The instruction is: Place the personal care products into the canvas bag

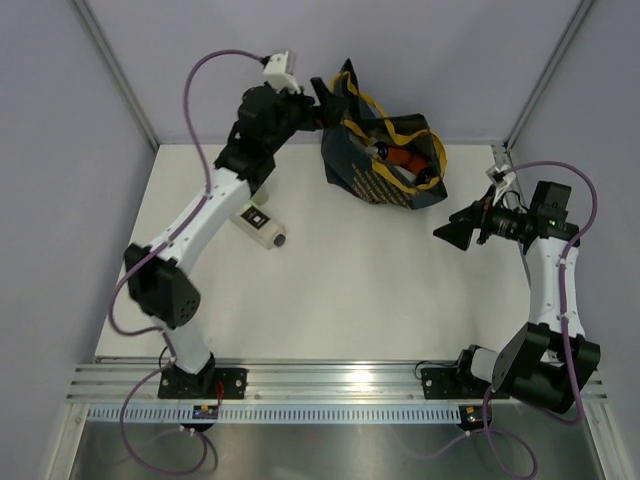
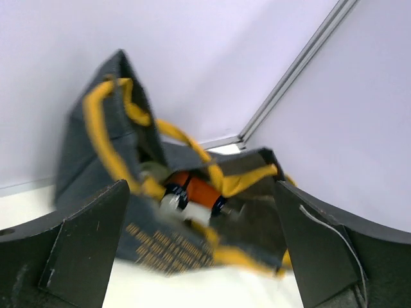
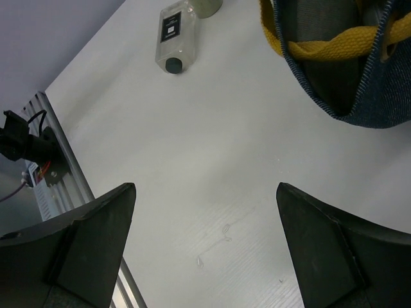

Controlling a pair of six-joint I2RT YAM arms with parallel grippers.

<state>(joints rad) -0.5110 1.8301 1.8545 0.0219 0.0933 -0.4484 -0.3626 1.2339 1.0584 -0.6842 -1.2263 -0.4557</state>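
Note:
The navy canvas bag (image 1: 372,172) with mustard handles lies open at the back of the table. An orange bottle (image 1: 407,160) lies inside it, along with other bottles I cannot make out. My left gripper (image 1: 327,104) is open and empty at the bag's left side. In its wrist view the bag (image 2: 157,247) and the orange bottle (image 2: 204,191) lie beyond the open gripper (image 2: 200,187). The clear flat black-labelled bottle (image 1: 261,223) lies on the table beside the left arm and also shows in the right wrist view (image 3: 174,33). My right gripper (image 1: 457,231) is open and empty to the bag's right, above bare table (image 3: 205,189).
A pale greenish rounded thing (image 3: 207,6) shows at the top edge of the right wrist view, next to the clear bottle. The bag's rim (image 3: 334,51) is at that view's top right. Aluminium rails (image 1: 340,378) run along the near edge. Walls enclose the table.

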